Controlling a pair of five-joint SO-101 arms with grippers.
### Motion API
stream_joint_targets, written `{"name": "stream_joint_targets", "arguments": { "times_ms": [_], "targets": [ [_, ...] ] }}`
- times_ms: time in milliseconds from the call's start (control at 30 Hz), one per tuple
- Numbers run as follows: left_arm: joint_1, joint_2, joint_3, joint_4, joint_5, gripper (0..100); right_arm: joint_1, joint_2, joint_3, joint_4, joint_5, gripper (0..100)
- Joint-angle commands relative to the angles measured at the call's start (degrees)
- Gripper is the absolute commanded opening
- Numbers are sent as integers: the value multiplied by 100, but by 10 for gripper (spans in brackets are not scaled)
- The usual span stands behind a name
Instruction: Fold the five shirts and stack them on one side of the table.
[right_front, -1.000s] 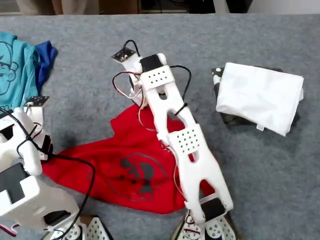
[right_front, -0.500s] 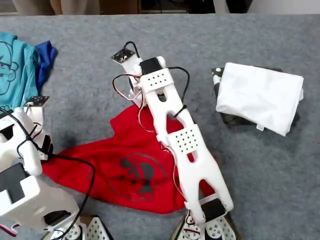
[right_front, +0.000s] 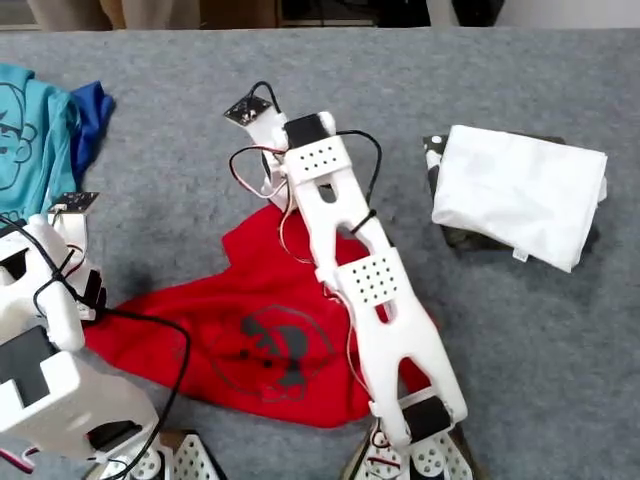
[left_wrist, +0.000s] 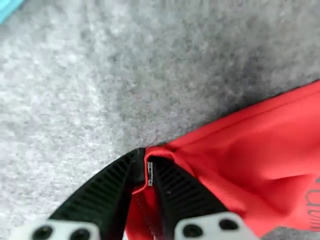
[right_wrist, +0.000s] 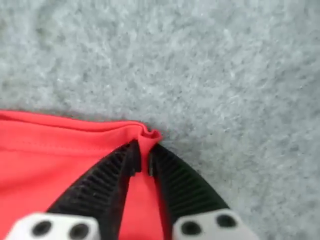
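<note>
High view: the red shirt (right_front: 250, 340) lies spread and creased on the grey table (right_front: 500, 330), from the centre toward 7 o'clock, print facing up; the right arm (right_front: 360, 270) reaches from its base at 6 o'clock across the shirt toward 11 o'clock, ending at the shirt's far edge; the left arm (right_front: 40, 370) sits at 8 o'clock, its tip at the shirt's corner on the 9 o'clock side; at 2 o'clock a folded white shirt (right_front: 520, 195) rests on a folded dark shirt (right_front: 462, 240); at 10 o'clock a teal shirt (right_front: 25, 140) lies bunched against a blue shirt (right_front: 92, 110).

Left wrist view: the left end effector (left_wrist: 148, 162) has its black ribbed fingers (left_wrist: 115, 185) pressed together on a pinch of the red shirt's corner; the cloth runs away from the tips over the table.

Right wrist view: the right end effector (right_wrist: 144, 155) is clamped on a small raised fold of the red shirt's hemmed edge, low against the table; bare table lies beyond the hem.
</note>
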Motion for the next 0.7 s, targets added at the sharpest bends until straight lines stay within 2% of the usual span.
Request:
{"name": "stream_joint_targets", "arguments": {
  "times_ms": [0, 233, 433, 533, 667],
  "targets": [
    [299, -75, -105, -97, 484, 20, 233, -374, -673, 105, -281, 2],
    [1301, -22, -1231, -123, 2673, 21, 1042, -514, -1675, -79, -862, 2],
    [1960, -4, -2048, -387, 3851, 26, 1780, -462, -1640, -1037, -1670, 2],
    [2075, -4, -2110, -651, 4387, 110, 1815, -171, -1666, -1538, -1837, 2],
    [1978, -22, -2110, -730, 4756, 240, 1815, 409, -1666, -1987, -2022, 2]
  ]
}}
